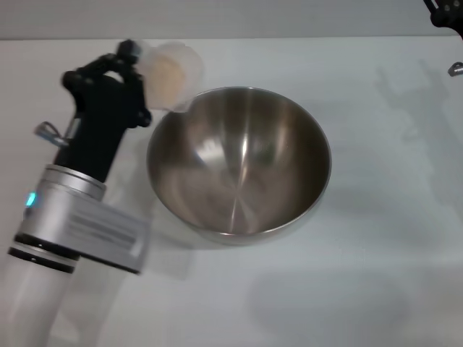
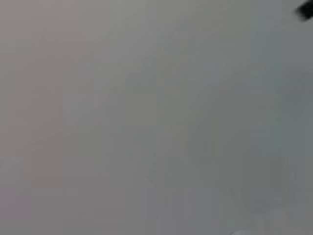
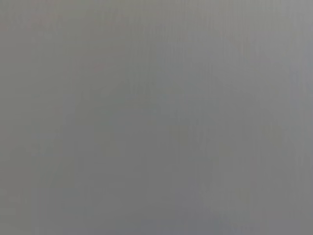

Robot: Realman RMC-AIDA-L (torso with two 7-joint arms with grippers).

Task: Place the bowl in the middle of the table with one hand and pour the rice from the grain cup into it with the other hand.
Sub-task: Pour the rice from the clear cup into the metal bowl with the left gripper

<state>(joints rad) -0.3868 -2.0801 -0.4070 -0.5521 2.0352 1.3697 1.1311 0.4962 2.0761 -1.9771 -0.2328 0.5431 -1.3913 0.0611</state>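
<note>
Left gripper (image 1: 145, 61) clamped grain cup (image 1: 173, 72), upright near bowl (image 1: 239, 163) rim, rice (image 1: 168, 78) inside cup. Right gripper (image 1: 443, 13) parked far corner, fingers unclear.

Cut off and unreadable

The black right gripper (image 1: 443, 13) is clipped by the head view's top corner; both wrist views show only grey blur, save a black tip in the left one's corner.

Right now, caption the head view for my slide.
Left hand brings the rice-filled cup to the rim of the empty steel bowl on the white table.
</note>
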